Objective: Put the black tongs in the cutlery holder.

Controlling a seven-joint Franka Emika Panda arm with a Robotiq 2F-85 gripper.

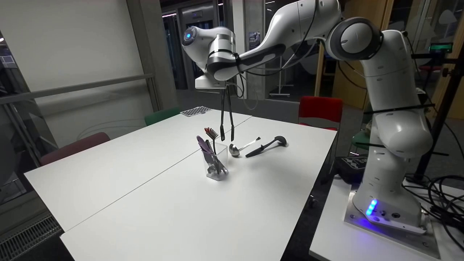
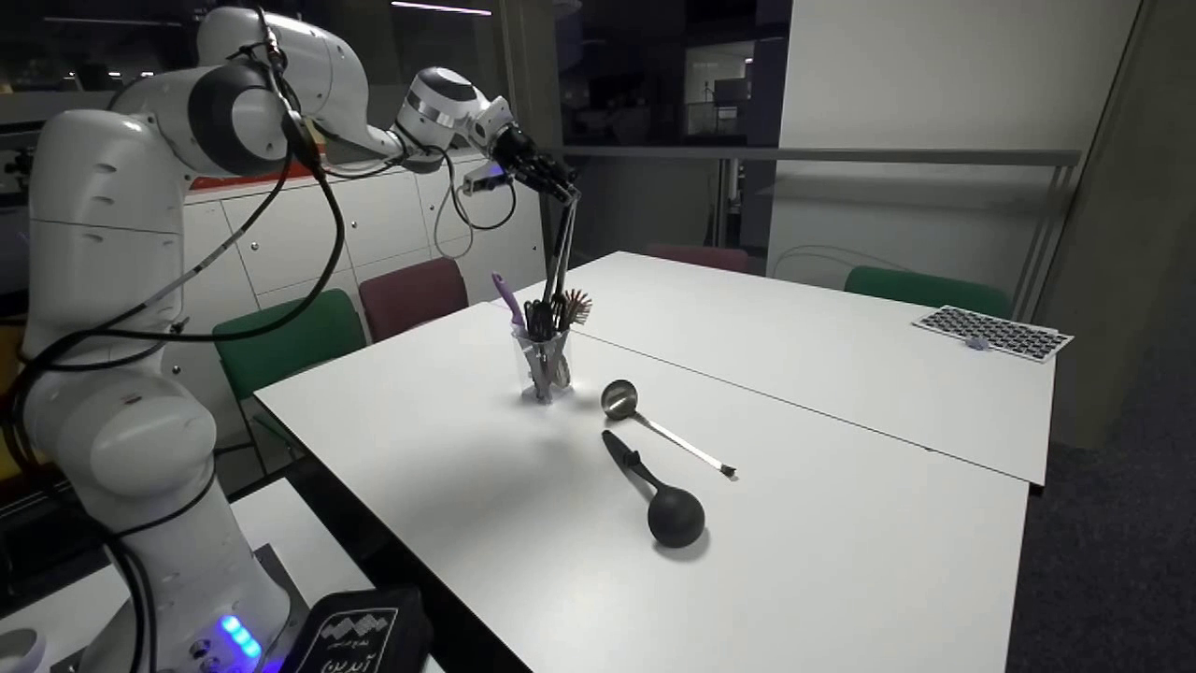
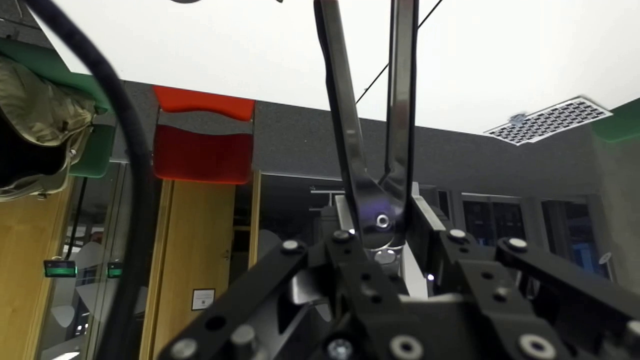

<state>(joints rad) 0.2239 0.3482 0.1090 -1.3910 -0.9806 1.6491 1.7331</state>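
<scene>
Begin nearest, in an exterior view, with the clear cutlery holder (image 1: 223, 154), upright on the surface (image 1: 145, 203) and mouth upward, apparently to be filled from above; loaded with a purple-handled utensil (image 1: 205, 146) and a brush (image 1: 212, 134), hence probably short of free room. Look just past twelve o'clock of it for the black tongs (image 1: 222, 115), hanging in the air, tips down and not yet inside; cannot tell whether directly over the opening. Turn to the wrist view for the tool (image 3: 383, 212), clamped on the joint end of the tongs across the rivet, likely to leave the full length free for lowering tips first. Note both arms of the tongs spread slightly apart, so probably in need of careful steering past the rim. Again from outside, farther off between two and three o'clock of the holder, see the metal ladle (image 1: 243, 146) and the black ladle (image 1: 260, 149) lying apart from it, perhaps to stay out of the way. Farthest, towards eleven o'clock, find a checkered sheet (image 1: 195, 111), possibly for camera calibration.
</scene>
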